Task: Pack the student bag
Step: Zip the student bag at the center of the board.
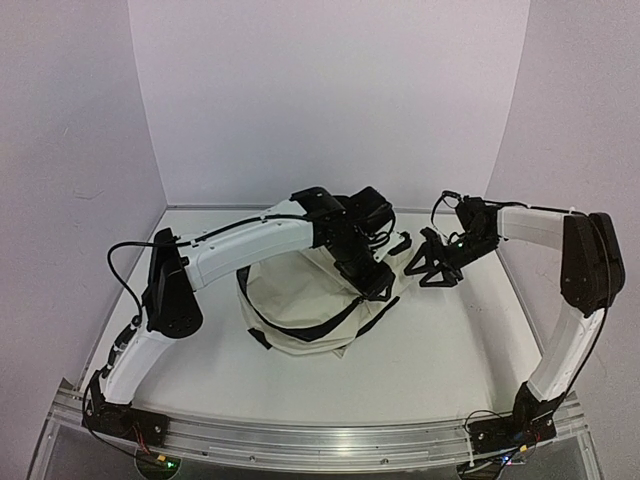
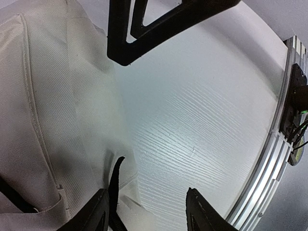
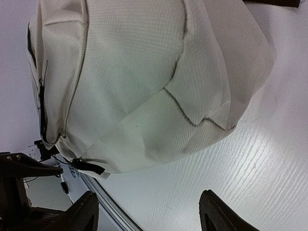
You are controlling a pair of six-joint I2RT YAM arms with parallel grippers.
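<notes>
The student bag [image 1: 300,300] is a cream fabric backpack with black straps, lying slumped in the middle of the table. My left gripper [image 1: 376,284] hovers over the bag's right edge. In the left wrist view it [image 2: 147,211] is open, with the bag's fabric [image 2: 53,110] at the left and a loose black strap end [image 2: 115,185] beside the left finger. My right gripper [image 1: 432,272] is open and empty, just right of the bag. In the right wrist view it [image 3: 149,214] is above bare table, with the bag [image 3: 144,77] close in front. Its black zipper [image 3: 42,110] runs along the left side.
The white table [image 1: 450,350] has an aluminium rail [image 1: 320,440] along its near edge, also in the left wrist view [image 2: 267,163]. White walls enclose the back and sides. The right gripper's black fingers [image 2: 144,29] cross the top of the left wrist view.
</notes>
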